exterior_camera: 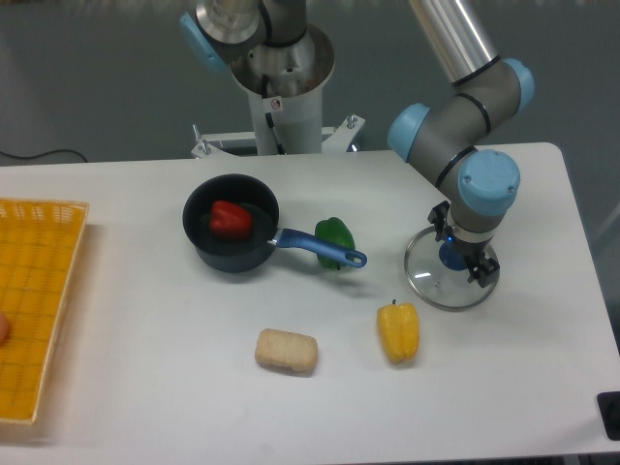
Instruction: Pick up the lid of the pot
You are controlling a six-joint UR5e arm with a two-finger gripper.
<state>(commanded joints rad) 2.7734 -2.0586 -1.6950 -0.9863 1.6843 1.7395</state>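
Tool (pixel 464 257) pointing down over pot lid (pixel 426 278), fingers spread, blue knob (pixel 452 258) between.

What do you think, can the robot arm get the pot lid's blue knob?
Probably yes: its gripper is down at the lid, fingers apart beside the blue knob, and I see nothing blocking them.

Black pan (pixel 225 261), red object (pixel 231 220) inside, blue handle (pixel 325 249) slanting toward lower right; green object (pixel 335 235) beside handle; yellow object (pixel 398 332); tan block (pixel 287 351) lying left of it; orange-yellow crate (pixel 58 266) at left edge
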